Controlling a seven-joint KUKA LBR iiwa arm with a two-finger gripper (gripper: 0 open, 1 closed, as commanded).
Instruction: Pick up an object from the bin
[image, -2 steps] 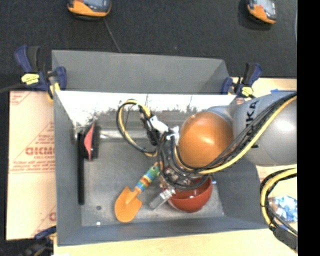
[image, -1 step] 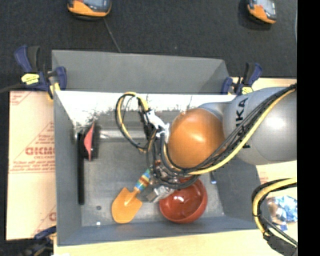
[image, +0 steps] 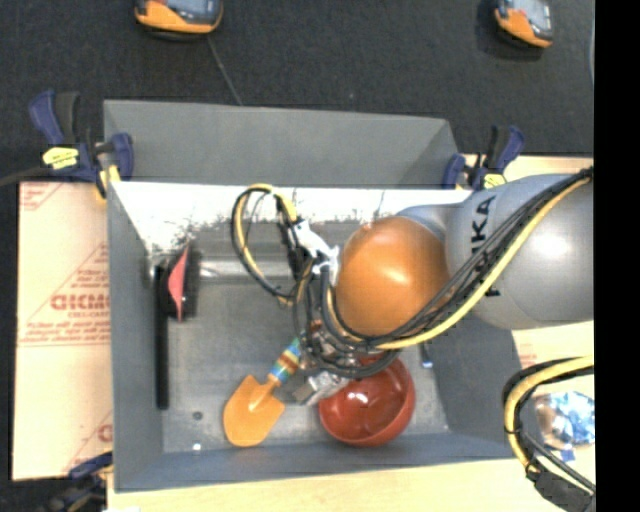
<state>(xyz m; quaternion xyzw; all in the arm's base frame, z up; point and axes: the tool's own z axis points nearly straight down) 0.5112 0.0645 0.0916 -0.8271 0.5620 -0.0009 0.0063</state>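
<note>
You can't tell if the gripper (image: 315, 372) is parted or together; crowded by the orange shovel (image: 250, 412) and red bowl (image: 375, 410), it may knock either

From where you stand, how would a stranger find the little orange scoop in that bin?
In the grey metal bin, look along the floor by the wall at the view's bottom. The orange scoop lies just left of the red bowl. It is flat and spade-shaped with a striped handle, unlike the round bowl or the long black tool farther left.
</note>
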